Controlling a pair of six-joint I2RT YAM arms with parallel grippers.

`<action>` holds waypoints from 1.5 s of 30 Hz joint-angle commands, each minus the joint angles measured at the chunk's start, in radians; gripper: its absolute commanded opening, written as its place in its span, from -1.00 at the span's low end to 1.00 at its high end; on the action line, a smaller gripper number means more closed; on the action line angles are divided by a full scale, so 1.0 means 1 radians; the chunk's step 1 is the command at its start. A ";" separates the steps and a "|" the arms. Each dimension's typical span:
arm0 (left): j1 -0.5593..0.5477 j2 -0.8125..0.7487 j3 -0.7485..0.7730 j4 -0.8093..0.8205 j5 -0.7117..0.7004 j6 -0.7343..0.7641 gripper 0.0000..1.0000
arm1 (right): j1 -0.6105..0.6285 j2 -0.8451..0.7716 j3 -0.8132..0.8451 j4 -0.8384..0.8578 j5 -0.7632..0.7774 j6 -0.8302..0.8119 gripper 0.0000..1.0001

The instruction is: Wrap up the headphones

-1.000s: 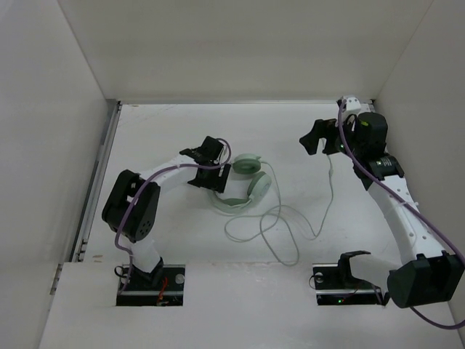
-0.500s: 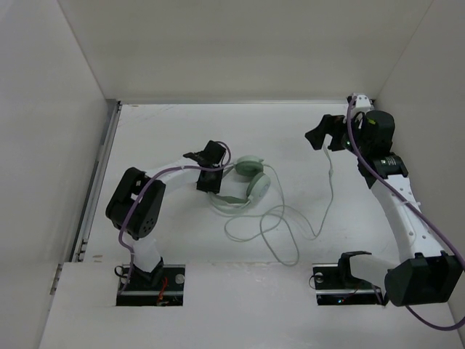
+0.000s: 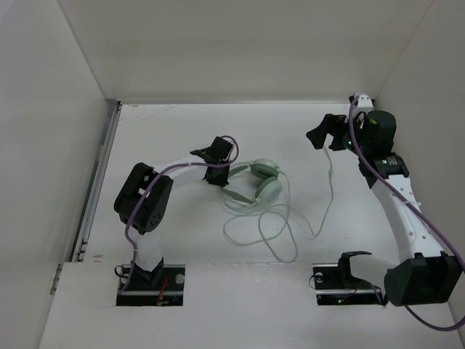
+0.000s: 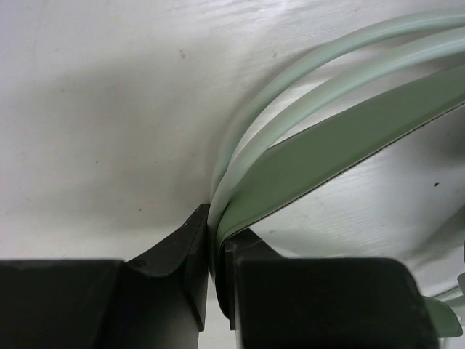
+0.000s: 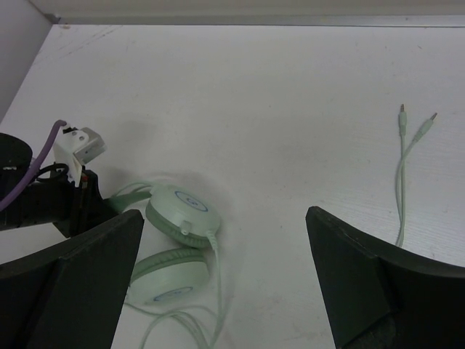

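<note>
- The left jaws are closed tight on the headband [image 4: 341, 138] of the headphones [image 3: 260, 180]. In the left wrist view we see the flat mint-green band, and two thin pale rails beside it, pinched between the dark fingers [image 4: 178, 251] with no gap.
- The right jaws are spread wide and hold nothing. In the right wrist view their dark fingers [image 5: 80, 283] fill the two lower corners, with the cups and some cable in view between them.
- The headphones lie on the white desk [image 3: 160, 131] near its middle, just to the right of the left jaws. We see the two round padded cups [image 5: 182, 211] close together.
- The thin whitish cable [image 3: 272, 236] loops loosely across the desk on the near side of the cups, then runs away toward the far right.
- The cable's forked end [image 5: 415, 127] lies flat on the desk, well apart from the cups.
- The left arm [image 3: 182, 164] reaches in from the left. The right arm [image 3: 399, 207] holds its jaws above the far right part of the desk.
</note>
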 commanded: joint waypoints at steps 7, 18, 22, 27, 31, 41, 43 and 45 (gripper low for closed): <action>0.043 -0.059 0.109 0.003 -0.026 0.086 -1.00 | 0.009 -0.030 0.055 0.041 -0.011 -0.037 1.00; 0.209 -0.214 0.422 -0.082 -0.052 0.227 -1.00 | 0.257 -0.054 0.075 0.162 0.007 -0.174 1.00; 0.215 -0.268 0.506 -0.097 -0.017 0.266 -1.00 | 0.341 -0.022 0.087 0.183 0.010 -0.188 1.00; 0.220 -0.302 0.612 -0.146 0.032 0.279 -1.00 | 0.432 0.001 0.095 0.243 0.047 -0.249 1.00; 0.240 -0.313 0.688 -0.198 0.081 0.261 -1.00 | 0.463 0.028 0.102 0.311 0.097 -0.272 1.00; 0.281 -0.371 0.786 -0.252 0.206 0.235 -1.00 | 0.464 0.070 0.064 0.483 0.145 -0.257 1.00; 0.287 -0.368 0.832 -0.270 0.227 0.221 -1.00 | 0.463 0.087 0.058 0.542 0.122 -0.223 1.00; 0.298 -0.356 0.887 -0.280 0.253 0.204 -1.00 | 0.463 0.101 0.047 0.600 0.088 -0.176 1.00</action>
